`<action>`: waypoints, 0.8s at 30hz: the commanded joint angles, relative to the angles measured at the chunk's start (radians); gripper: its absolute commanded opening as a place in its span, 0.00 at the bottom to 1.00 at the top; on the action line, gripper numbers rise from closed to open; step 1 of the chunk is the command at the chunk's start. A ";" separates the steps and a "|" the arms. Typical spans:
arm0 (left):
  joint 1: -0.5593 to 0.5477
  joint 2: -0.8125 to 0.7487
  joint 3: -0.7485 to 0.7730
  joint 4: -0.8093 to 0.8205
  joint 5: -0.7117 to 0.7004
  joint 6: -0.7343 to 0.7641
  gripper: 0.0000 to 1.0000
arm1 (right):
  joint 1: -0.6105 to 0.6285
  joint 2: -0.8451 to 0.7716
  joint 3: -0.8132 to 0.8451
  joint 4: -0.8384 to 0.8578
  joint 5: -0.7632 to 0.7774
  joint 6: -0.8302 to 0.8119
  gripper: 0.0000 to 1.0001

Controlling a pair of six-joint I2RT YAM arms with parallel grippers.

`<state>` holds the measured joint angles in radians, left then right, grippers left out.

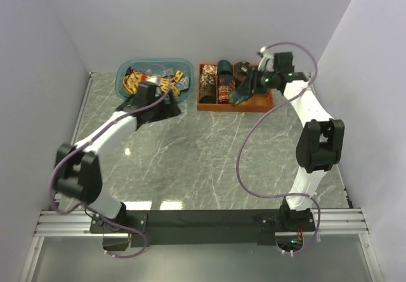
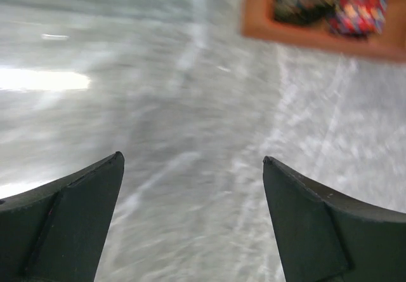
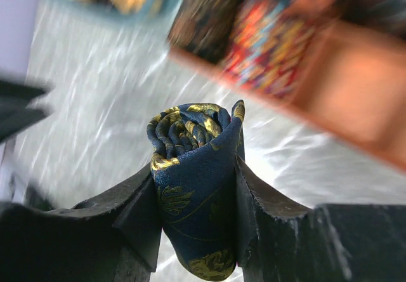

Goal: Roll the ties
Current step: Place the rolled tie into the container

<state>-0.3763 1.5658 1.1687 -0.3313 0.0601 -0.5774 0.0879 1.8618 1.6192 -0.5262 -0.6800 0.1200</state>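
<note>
A rolled navy tie with gold motifs stands upright between my right gripper's fingers, which are shut on its sides. From above, that gripper hangs with the roll over the front of the orange tray. Several rolled ties sit in the tray's compartments. Loose yellow and dark ties lie tangled in the teal bin. My left gripper is just in front of that bin, and in its wrist view it is open over bare marble, holding nothing.
White walls close in the grey marble table on three sides. The left wrist view, blurred, catches the orange tray's corner at upper right. Purple cables loop beside both arms.
</note>
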 commanded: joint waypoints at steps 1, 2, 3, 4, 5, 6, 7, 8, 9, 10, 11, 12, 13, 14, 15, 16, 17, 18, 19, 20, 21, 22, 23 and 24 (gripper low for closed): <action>0.071 -0.134 -0.090 -0.043 -0.090 0.054 0.97 | -0.050 -0.012 0.129 -0.066 0.149 0.058 0.00; 0.086 -0.186 -0.108 -0.044 -0.107 0.059 0.97 | -0.050 0.003 0.189 -0.086 0.187 0.053 0.00; 0.097 -0.209 -0.127 -0.054 -0.124 0.066 0.98 | -0.053 0.037 0.218 -0.101 0.227 0.046 0.00; 0.118 -0.228 -0.156 -0.061 -0.170 0.070 0.98 | -0.051 0.057 0.247 -0.138 0.255 0.043 0.00; 0.125 -0.259 -0.167 -0.069 -0.192 0.073 0.99 | -0.053 0.075 0.296 -0.155 0.270 0.043 0.00; 0.129 -0.271 -0.179 -0.081 -0.218 0.076 0.99 | -0.051 0.100 0.310 -0.170 0.293 0.044 0.00; 0.135 -0.282 -0.204 -0.086 -0.264 0.077 0.99 | -0.051 0.106 0.317 -0.167 0.310 0.049 0.00; 0.137 -0.308 -0.217 -0.086 -0.285 0.079 0.99 | -0.050 0.111 0.311 -0.163 0.327 0.053 0.00; 0.139 -0.319 -0.233 -0.084 -0.299 0.080 1.00 | -0.050 0.119 0.305 -0.155 0.345 0.058 0.00; 0.139 -0.329 -0.262 -0.075 -0.324 0.083 1.00 | -0.048 0.125 0.297 -0.144 0.368 0.059 0.00; 0.140 -0.342 -0.274 -0.074 -0.333 0.083 0.99 | -0.050 0.129 0.286 -0.140 0.373 0.060 0.00; 0.142 -0.346 -0.299 -0.069 -0.339 0.082 0.99 | -0.048 0.149 0.286 -0.140 0.372 0.058 0.00; 0.142 -0.351 -0.311 -0.058 -0.347 0.082 0.99 | -0.048 0.160 0.295 -0.144 0.358 0.058 0.00; 0.142 -0.349 -0.323 -0.052 -0.350 0.079 0.99 | -0.048 0.184 0.298 -0.146 0.350 0.058 0.00; 0.142 -0.348 -0.343 -0.046 -0.358 0.074 0.99 | -0.047 0.195 0.301 -0.141 0.347 0.063 0.00; 0.142 -0.340 -0.351 -0.045 -0.362 0.071 1.00 | -0.045 0.203 0.298 -0.133 0.343 0.064 0.00; 0.142 -0.337 -0.356 -0.043 -0.371 0.067 0.99 | -0.043 0.211 0.298 -0.129 0.346 0.064 0.00; 0.142 -0.332 -0.360 -0.041 -0.375 0.060 0.99 | -0.039 0.232 0.298 -0.127 0.350 0.070 0.00; 0.142 -0.326 -0.363 -0.038 -0.375 0.059 0.99 | -0.039 0.241 0.297 -0.118 0.352 0.070 0.00; 0.142 -0.316 -0.362 -0.040 -0.378 0.057 0.99 | -0.037 0.249 0.292 -0.109 0.353 0.073 0.00; 0.142 -0.314 -0.354 -0.040 -0.385 0.057 1.00 | -0.036 0.263 0.289 -0.089 0.353 0.084 0.00; 0.142 -0.311 -0.356 -0.038 -0.388 0.059 1.00 | -0.034 0.267 0.282 -0.078 0.352 0.089 0.00; 0.142 -0.308 -0.354 -0.034 -0.391 0.060 1.00 | -0.034 0.275 0.280 -0.072 0.349 0.093 0.00; 0.142 -0.306 -0.354 -0.034 -0.397 0.062 1.00 | -0.027 0.287 0.281 -0.058 0.346 0.101 0.00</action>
<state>-0.2386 1.2568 0.8059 -0.3977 -0.2974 -0.5159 0.0441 2.1464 1.8957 -0.6460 -0.3359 0.1940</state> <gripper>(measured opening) 0.995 0.468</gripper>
